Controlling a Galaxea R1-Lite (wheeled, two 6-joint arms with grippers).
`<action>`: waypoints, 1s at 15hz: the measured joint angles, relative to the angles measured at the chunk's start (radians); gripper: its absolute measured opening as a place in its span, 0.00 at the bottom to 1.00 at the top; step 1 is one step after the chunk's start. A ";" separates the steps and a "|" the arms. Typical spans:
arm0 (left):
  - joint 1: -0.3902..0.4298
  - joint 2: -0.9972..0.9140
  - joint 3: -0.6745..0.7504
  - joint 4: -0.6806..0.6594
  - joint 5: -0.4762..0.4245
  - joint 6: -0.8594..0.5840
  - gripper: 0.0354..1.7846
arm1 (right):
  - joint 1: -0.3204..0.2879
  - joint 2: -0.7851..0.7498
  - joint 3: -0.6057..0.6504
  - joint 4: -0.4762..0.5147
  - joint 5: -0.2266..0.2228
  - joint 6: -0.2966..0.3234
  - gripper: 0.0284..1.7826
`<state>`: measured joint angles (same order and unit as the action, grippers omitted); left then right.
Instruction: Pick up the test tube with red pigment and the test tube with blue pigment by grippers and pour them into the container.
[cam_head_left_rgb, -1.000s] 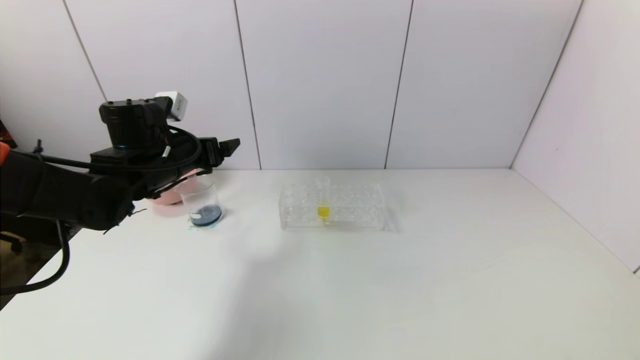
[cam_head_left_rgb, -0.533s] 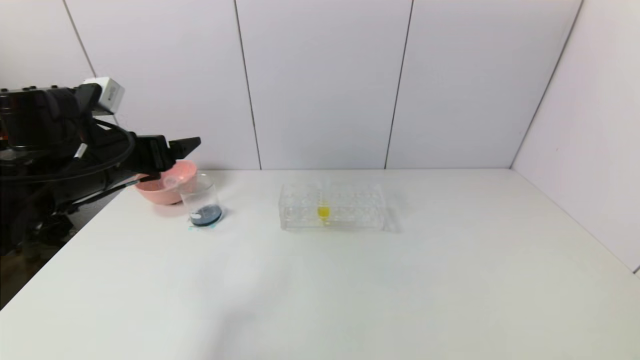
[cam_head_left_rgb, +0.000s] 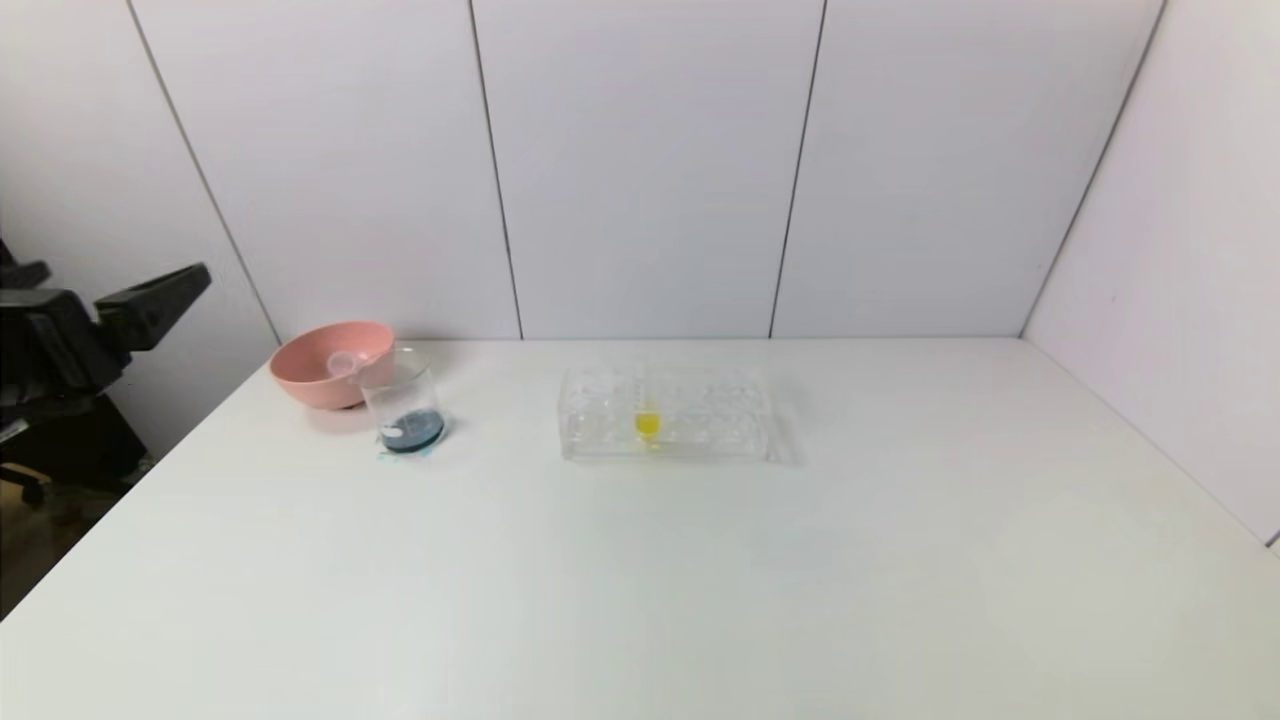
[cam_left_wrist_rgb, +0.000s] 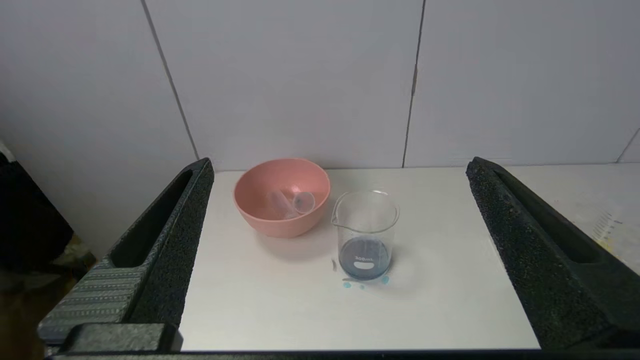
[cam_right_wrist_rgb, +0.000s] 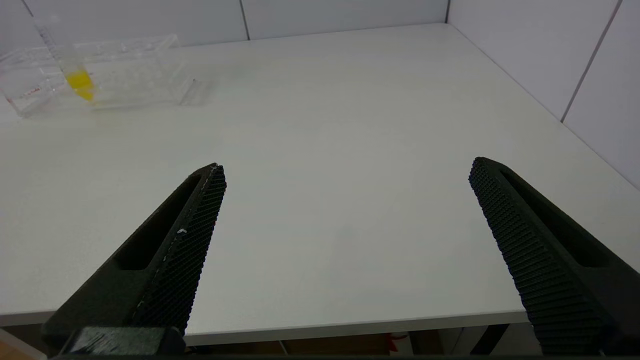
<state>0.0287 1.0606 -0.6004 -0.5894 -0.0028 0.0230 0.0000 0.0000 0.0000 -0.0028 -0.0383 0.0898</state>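
1. A white surface (cam_head_left_rgb: 700, 560) runs back to a pale panelled wall, carrying three items along its far half.
2. A pink bowl (cam_head_left_rgb: 318, 368) sits at the far left corner, with clear empty tubes (cam_left_wrist_rgb: 290, 204) lying inside it.
3. Just beside the bowl stands a clear glass beaker (cam_head_left_rgb: 402, 404), upright, a shallow layer of dark blue liquid in its bottom.
4. A few small blue droplets (cam_left_wrist_rgb: 347, 284) mark the surface at the beaker's base.
5. Well apart, near the middle, rests a clear tube rack (cam_head_left_rgb: 665, 412) holding one upright tube with yellow liquid (cam_head_left_rgb: 647, 424).
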 joint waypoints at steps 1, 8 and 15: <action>0.005 -0.074 0.030 0.009 -0.010 0.003 0.99 | 0.000 0.000 0.000 0.000 0.000 0.000 1.00; 0.010 -0.624 0.113 0.300 -0.074 0.010 0.99 | 0.000 0.000 0.000 0.000 0.000 0.000 1.00; -0.026 -1.015 0.356 0.351 -0.002 0.007 0.99 | 0.000 0.000 0.000 0.000 0.000 0.000 1.00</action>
<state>0.0032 0.0460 -0.2447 -0.2385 -0.0047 0.0298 0.0000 0.0000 0.0000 -0.0023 -0.0385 0.0898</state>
